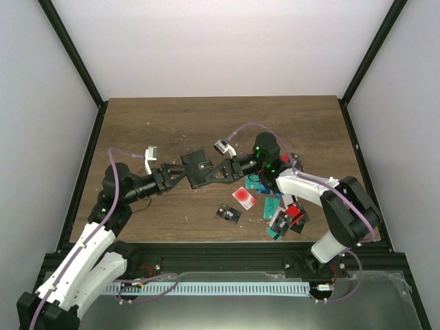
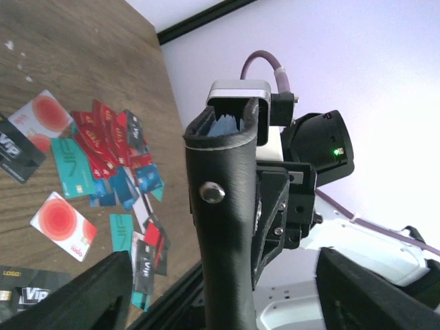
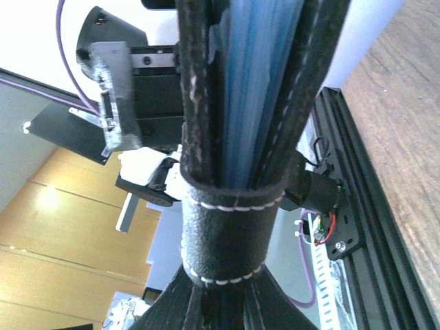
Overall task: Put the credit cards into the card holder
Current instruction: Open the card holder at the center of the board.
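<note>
Left fingers (image 2: pixel 96 289) stand wide apart on either side of the holder (image 2: pixel 220 227) and touch nothing. The right fingers (image 2: pixel 271 206) are clamped on its far side and carry it alone.

The counter (image 1: pixel 151 124) is bare wood at the back. The holder hangs above its middle, between the two arms. The cards (image 1: pixel 278 206) lie scattered on the wood under the right arm, near the front edge; none is in the holder's mouth or in either grip.

I judge this to be the set-up step: the holder is presented, but no card is picked yet. Next, the free left fingers would need to close on the holder itself so that the right fingers can let go of it.

From the left wrist the holder shows edge-on, its long axis running up the view. The open mouth with its blue-grey lining is at the top, and the snap stud faces the camera. From above, a broad black face looks up.
</note>
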You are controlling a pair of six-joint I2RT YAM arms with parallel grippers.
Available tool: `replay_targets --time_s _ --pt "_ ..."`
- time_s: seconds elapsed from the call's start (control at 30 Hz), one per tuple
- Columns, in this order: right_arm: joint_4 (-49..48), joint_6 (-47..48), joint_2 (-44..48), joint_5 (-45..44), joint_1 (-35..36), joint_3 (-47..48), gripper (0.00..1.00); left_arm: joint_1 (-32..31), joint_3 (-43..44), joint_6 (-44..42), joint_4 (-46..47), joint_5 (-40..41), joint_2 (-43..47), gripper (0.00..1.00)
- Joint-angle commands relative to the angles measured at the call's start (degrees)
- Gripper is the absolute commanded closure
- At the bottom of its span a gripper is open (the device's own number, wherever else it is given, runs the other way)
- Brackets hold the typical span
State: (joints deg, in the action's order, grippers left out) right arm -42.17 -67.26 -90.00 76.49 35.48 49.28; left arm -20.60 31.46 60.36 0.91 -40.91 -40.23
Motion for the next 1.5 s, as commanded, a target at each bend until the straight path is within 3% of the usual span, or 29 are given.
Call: replay_targets --time_s 0.0,0.23,0.27,0.3,0.37,0.4,0.47,0.53,0.7,0.97,1.2,1.47 --pt "-4.17 -2.45 1.49 3.01 0.78 3.37 0.99 -0.60 -0.57 3.14 9.12 -3.23 -1.28 0.37" --pt "-0.46 -0.44 1.68 2.81 1.34 4.65 0.97 -2.26 0.59 2.44 9.36 -2.29 -2.86 0.92" --pt "4.01 2.13 1.81 2.82 1.35 5.56 0.86 -2.33 0.97 1.98 8.52 -1.95 -2.72 0.96" --pt "14.34 8.64 1.90 2.06 1.23 8.01 0.69 -2.29 1.63 1.08 6.82 -1.31 -2.52 0.96" --pt "45.82 30.50 1.74 -8.40 1.00 17.18 0.35 -2.34 3.99 -2.10 0.89 0.52 -2.17 0.96" --pt "57.11 38.77 1.49 -15.75 1.13 21.37 0.26 -2.34 5.52 -3.88 -2.43 1.72 -2.07 0.96" --pt "68.94 46.49 1.20 -27.23 1.17 25.21 0.20 -2.34 7.79 -6.85 -8.53 3.50 -2.17 0.96" --pt "74.72 51.03 1.28 -33.14 1.19 27.04 0.14 -2.34 9.35 -9.08 -12.83 4.87 -2.23 0.96" --pt "79.94 53.15 3.00 -40.03 1.79 28.72 0.09 -2.42 12.43 -12.50 -20.13 7.90 -3.26 0.96" --pt "80.98 51.36 1.45 -46.05 7.68 33.32 0.03 -2.40 15.11 -14.58 -22.85 9.21 -6.52 0.96" --pt "79.91 49.84 0.14 -47.08 10.54 35.29 0.03 -2.45 17.05 -16.58 -26.46 10.56 -7.58 0.96" --pt "80.63 45.82 -1.30 -56.52 10.75 36.39 0.05 -2.49 17.89 -17.82 -27.06 8.45 -7.28 0.96"
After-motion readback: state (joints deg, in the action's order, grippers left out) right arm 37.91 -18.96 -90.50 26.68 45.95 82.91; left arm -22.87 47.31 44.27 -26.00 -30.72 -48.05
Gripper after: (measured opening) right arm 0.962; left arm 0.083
